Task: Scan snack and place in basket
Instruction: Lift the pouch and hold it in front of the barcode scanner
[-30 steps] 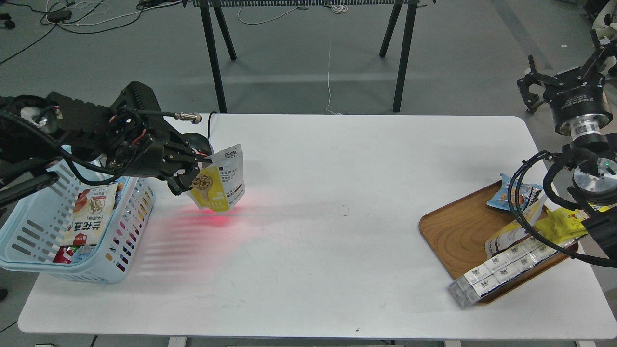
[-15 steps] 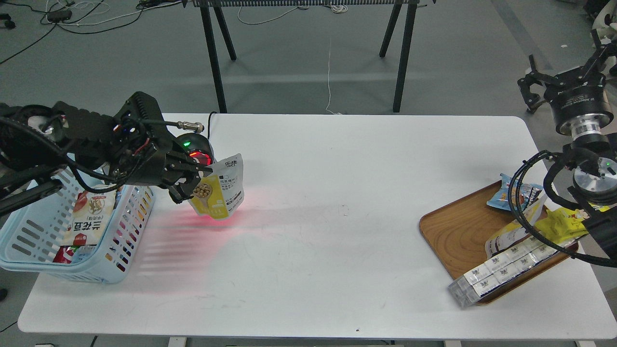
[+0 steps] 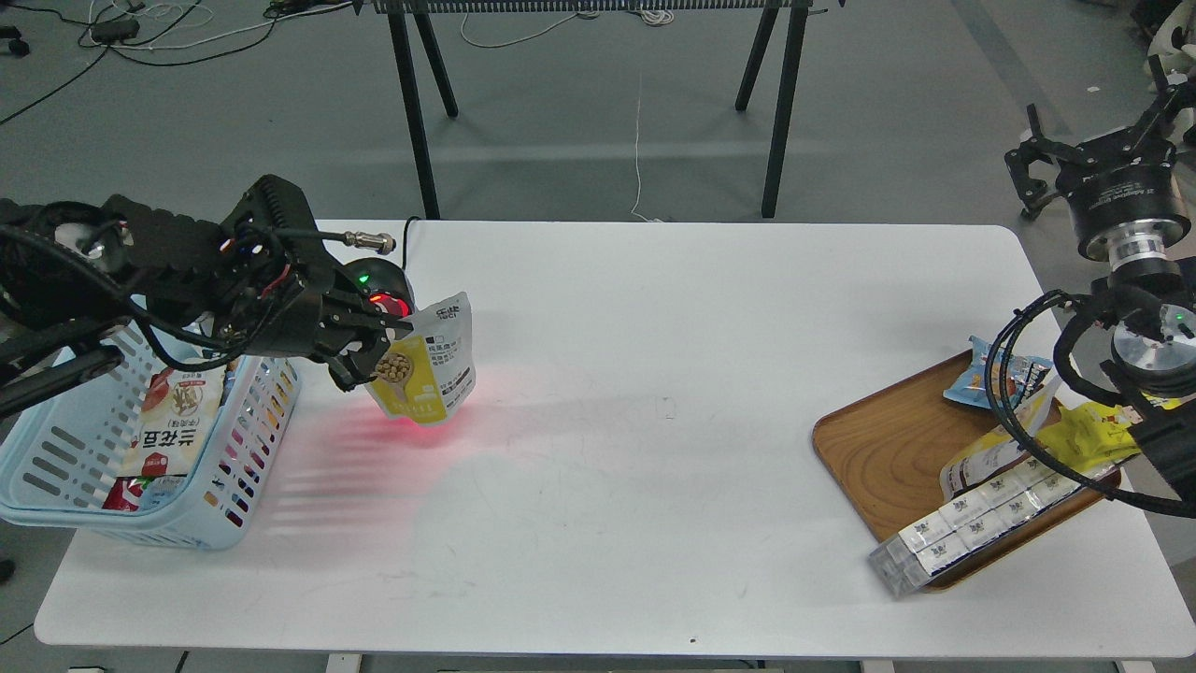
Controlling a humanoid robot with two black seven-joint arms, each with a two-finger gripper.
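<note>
My left gripper (image 3: 381,341) is shut on the snack (image 3: 428,366), a small yellow-and-white pouch with a picture of tan beans. It holds the pouch above the white table (image 3: 598,421), just in front of a black scanner (image 3: 378,280) that shows red and green lights. Red light falls on the table under the pouch. The light blue basket (image 3: 56,467) stands at the table's left edge, left of the pouch, with other snack packets inside. My right gripper (image 3: 1056,159) is raised beyond the table's far right corner, open and empty.
A brown wooden tray (image 3: 888,449) at the right holds a blue cookie packet (image 3: 1004,374), a bright yellow packet (image 3: 1089,435), a pouch and a long silver-white pack (image 3: 972,523). Black trestle legs (image 3: 416,103) stand behind the table.
My left gripper held the pouch almost still, close to the scanner. The scanner's red and green lights came on. The right arm has barely moved.
</note>
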